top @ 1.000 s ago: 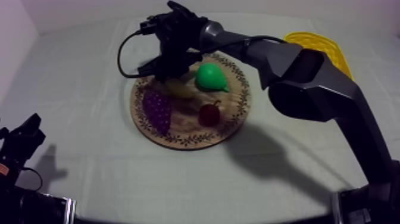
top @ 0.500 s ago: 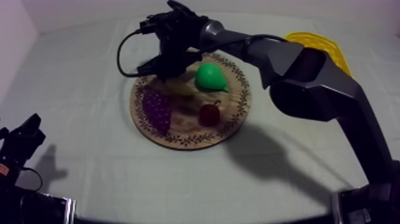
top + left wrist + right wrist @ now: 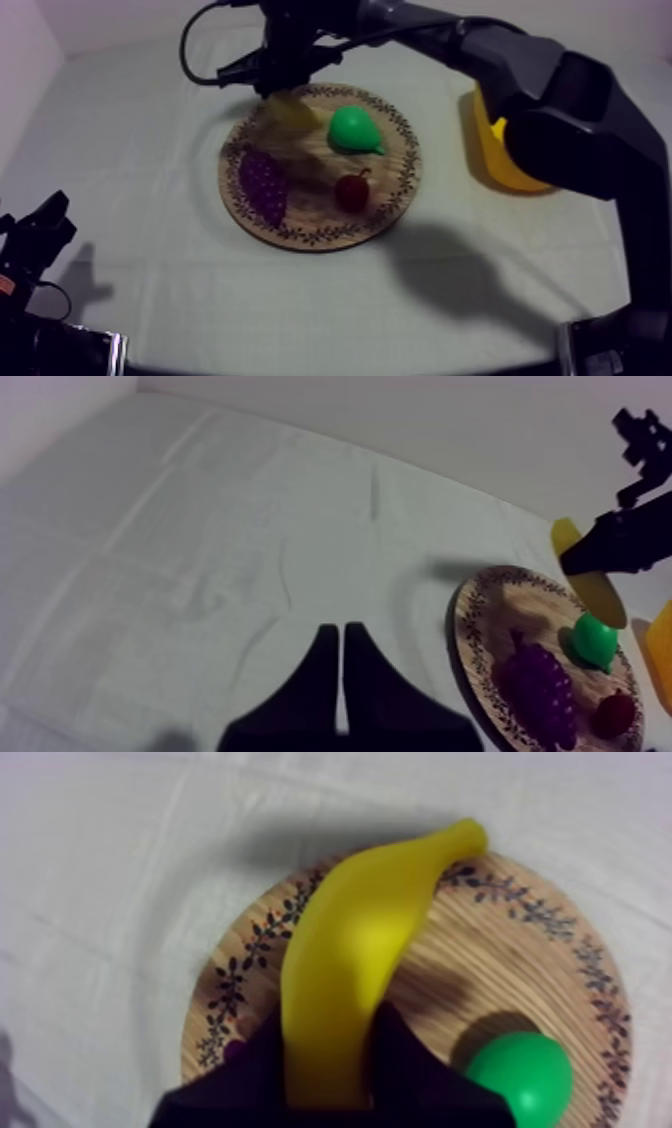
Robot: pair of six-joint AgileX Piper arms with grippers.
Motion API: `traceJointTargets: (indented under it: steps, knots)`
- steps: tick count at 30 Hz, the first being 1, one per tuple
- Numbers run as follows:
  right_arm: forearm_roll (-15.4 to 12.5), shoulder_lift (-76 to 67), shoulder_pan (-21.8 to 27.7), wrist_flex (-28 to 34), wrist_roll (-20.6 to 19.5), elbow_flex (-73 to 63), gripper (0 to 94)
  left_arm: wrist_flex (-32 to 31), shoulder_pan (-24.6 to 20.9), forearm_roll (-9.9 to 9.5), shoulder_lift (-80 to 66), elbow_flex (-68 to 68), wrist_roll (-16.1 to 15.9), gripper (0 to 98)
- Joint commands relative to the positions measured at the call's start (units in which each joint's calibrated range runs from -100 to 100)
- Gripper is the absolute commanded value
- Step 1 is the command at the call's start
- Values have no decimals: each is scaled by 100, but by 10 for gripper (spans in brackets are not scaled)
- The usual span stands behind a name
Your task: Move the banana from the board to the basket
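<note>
Grey-white cloth covers the table (image 3: pixel 130 130), and most of it lies bare: the strip left of the board, the near edge and the far left corner hold nothing but folds in the fabric. A strip of open cloth also runs between the round wooden board (image 3: pixel 398 205) and the yellow basket (image 3: pixel 492 152).

I count one board, set about midway between the left and right edges and a little toward the far edge. I count one basket, close to the right edge, and four toy fruits, one of each kind.

The banana (image 3: pixel 350 962) is pinched between the black fingers (image 3: pixel 415 1067) of my right gripper (image 3: pixel 280 80), one finger pressed on each side of its lower end. It hangs above the board's far left rim, off the wood as far as I can tell, with its shadow falling on the board beneath.

Three fruits lie on the board:
- The pear (image 3: pixel 352 130) is on the far part, just beside the hanging banana on the basket side.
- The bunch of grapes (image 3: pixel 263 185) is along the left rim.
- The small red fruit (image 3: pixel 350 190) is near the middle.

My right arm reaches in from the near right corner and crosses above the basket, hiding part of its rim from the top camera. The pear stands between the banana and the basket.

My left gripper (image 3: pixel 342 676) sits by the near left corner, well apart from the board, its fingers pressed together in a narrow wedge on nothing.
</note>
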Motion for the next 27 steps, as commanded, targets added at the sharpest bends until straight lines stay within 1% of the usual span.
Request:
traceJointTargets:
  steps: [1, 7, 14, 22, 27]
  knots:
    - [101, -672, 51, -91, -38, 525, 23, 0, 0, -2, -3, 3, -1, 1]
    - [264, -2073, 382, -386, -78, 1718, 27, 0, 0, -2, -3, 3, -1, 1]
    - [403, -3501, 1064, -635, 71, 3104, 27, 0, 0, -2, -3, 3, -1, 1]
    - [499, -3867, 2040, -889, 157, 4031, 20, 0, 0, -2, -3, 3, -1, 1]
    - [628, -3916, 2318, -1039, 61, 4652, 17, 0, 0, -2, -3, 3, -1, 1]
